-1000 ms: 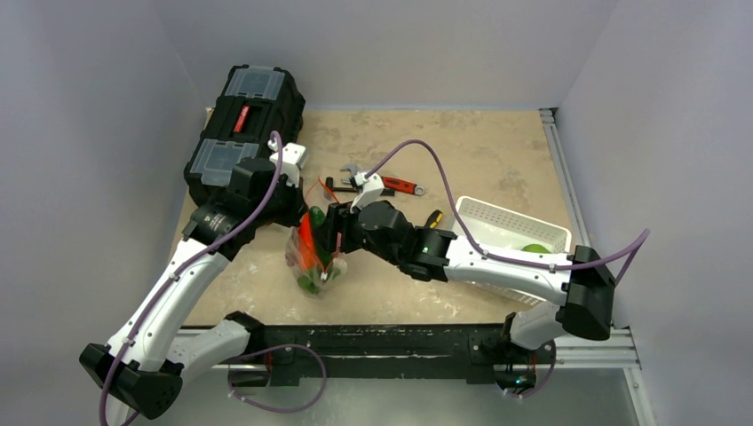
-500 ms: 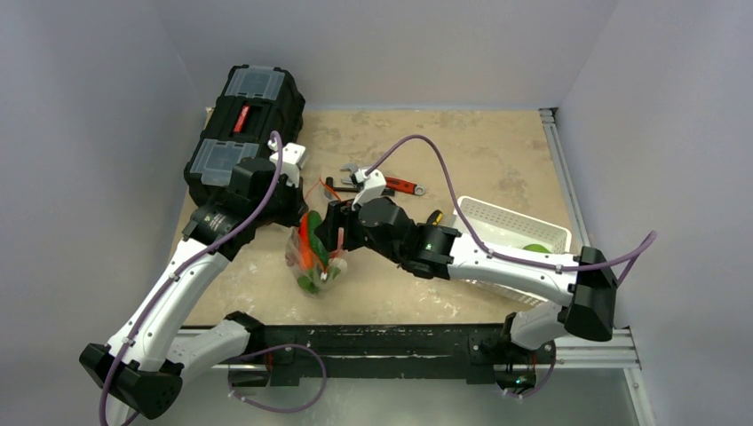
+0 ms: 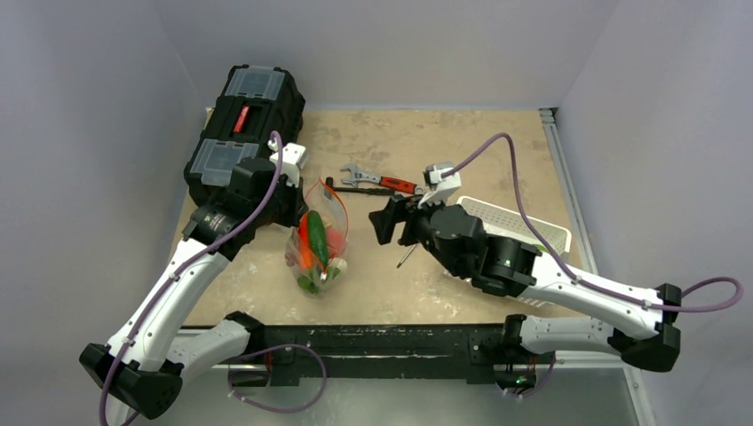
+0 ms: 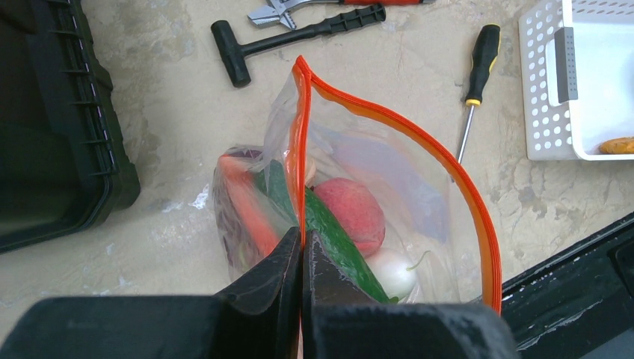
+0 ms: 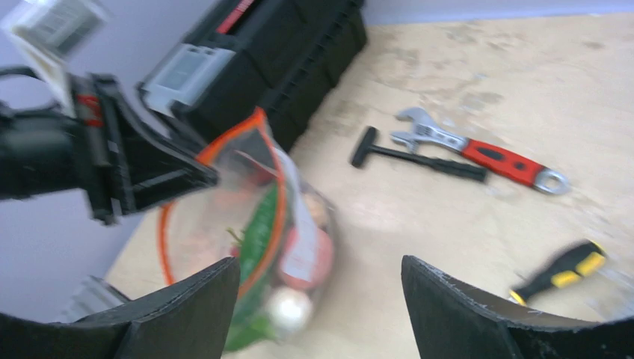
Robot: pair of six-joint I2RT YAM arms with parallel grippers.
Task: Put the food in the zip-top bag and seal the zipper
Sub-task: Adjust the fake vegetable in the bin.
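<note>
Pulling back over the last second, right gripper [image 3: 391,222] is now well clear of the bag [image 4: 389,172], jaws wide apart with nothing in them. Left gripper [image 4: 302,241] hasn't budged, pinched tight on the zipper [image 4: 300,134], holding the bag open with the food [image 4: 329,224] inside. Screwdriver [image 4: 478,67] lies between bag and basket [image 3: 511,222]; wrench [image 3: 384,183] and toolbox [image 3: 240,124] sit further back.

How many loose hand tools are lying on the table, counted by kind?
Red-handled wrench: 1
Black hammer: 1
Screwdriver: 1
Total: 3
</note>
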